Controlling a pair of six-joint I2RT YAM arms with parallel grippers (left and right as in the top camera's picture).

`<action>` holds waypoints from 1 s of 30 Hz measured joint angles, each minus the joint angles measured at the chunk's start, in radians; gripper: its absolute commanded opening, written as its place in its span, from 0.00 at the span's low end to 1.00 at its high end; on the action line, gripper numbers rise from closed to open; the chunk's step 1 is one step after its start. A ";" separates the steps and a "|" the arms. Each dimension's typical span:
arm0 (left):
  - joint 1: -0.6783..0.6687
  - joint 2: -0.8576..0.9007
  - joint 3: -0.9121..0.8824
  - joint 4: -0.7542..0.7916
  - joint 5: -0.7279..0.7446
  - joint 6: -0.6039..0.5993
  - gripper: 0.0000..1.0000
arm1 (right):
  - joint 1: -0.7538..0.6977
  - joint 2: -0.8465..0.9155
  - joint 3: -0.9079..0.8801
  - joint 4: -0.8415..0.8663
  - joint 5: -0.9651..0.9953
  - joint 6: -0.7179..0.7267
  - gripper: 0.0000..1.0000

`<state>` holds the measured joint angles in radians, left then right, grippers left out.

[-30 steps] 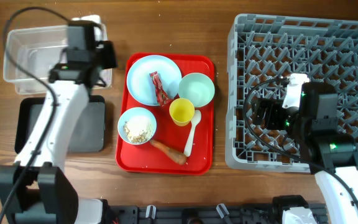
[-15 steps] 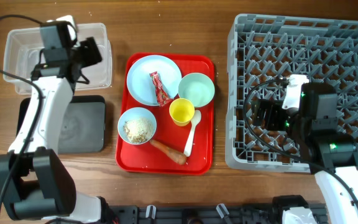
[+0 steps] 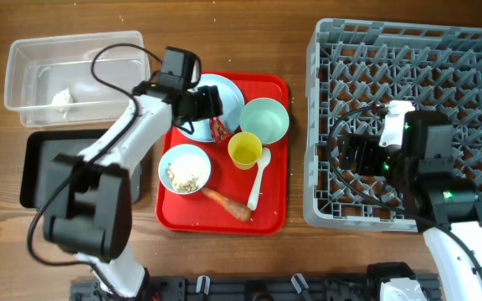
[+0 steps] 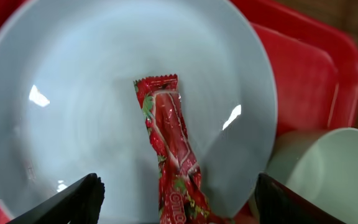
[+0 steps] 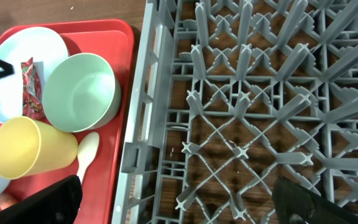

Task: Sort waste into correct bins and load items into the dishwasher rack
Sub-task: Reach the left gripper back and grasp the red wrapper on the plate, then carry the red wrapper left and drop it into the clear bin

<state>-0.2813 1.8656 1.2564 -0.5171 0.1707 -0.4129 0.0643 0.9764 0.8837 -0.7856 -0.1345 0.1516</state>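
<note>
We are looking down on a wooden counter [image 3: 153, 33]; the left pincer [image 4: 178, 180] is hovering over the round white plate [image 4: 73, 112], its fingers spread wide on either side of the red candy wrapper [image 4: 169, 134], which is lying on the plate; the plate is sitting at the far side of the red tray [image 3: 274, 217] in the middle of the counter, beside the mint-green bowl [image 3: 264, 119], yellow cup [image 3: 244, 150], white spoon [image 3: 258, 180], carrot piece [image 3: 227, 205] and the blue bowl [image 3: 184, 169] holding crumbs; the crumpled tissue [image 3: 63, 98] is lying in the clear tub [image 3: 99, 50] at the far left corner; the black tray [image 3: 57, 167] is sitting by the left edge; the right pincer [image 5: 178, 183], spread and empty, is hanging over the grey rack [image 5: 260, 93] along the right edge.
</note>
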 measured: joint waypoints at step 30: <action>0.026 0.034 0.000 0.055 -0.026 -0.045 0.04 | 0.000 0.000 0.000 -0.015 0.000 0.000 1.00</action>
<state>-0.2558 1.8992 1.2560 -0.4622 0.1452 -0.4576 0.0643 0.9764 0.8837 -0.8009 -0.1345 0.1516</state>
